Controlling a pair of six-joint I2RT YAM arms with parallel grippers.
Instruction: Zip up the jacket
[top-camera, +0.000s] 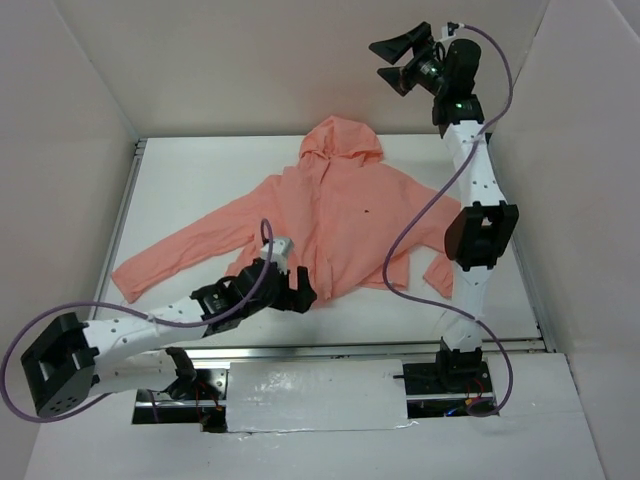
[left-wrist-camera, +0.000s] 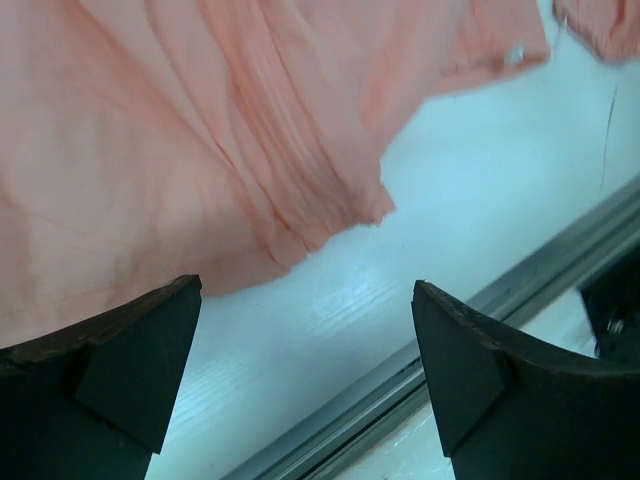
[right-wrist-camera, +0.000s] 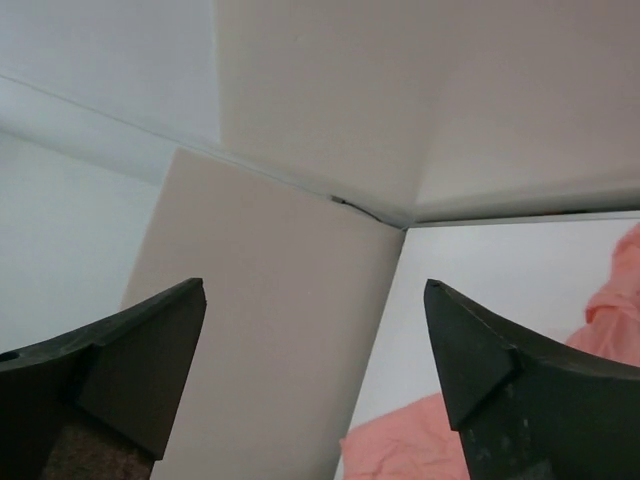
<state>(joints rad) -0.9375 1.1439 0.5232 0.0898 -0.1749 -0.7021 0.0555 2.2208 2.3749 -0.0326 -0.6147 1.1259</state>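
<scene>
The salmon-pink jacket lies flat on the white table, hood at the far side and sleeves spread out. Its bottom hem fills the upper left of the left wrist view. My left gripper sits low at the near hem, open, with only bare table between its fingers. High over the back right corner my right gripper is open and empty, well clear of the jacket. In the right wrist view that gripper faces the walls, and a pink patch of the jacket shows below.
Beige enclosure walls close in the table on three sides. A grey metal rail runs along the near table edge, just beyond the left fingers. The right arm's purple cable hangs over the jacket's right side.
</scene>
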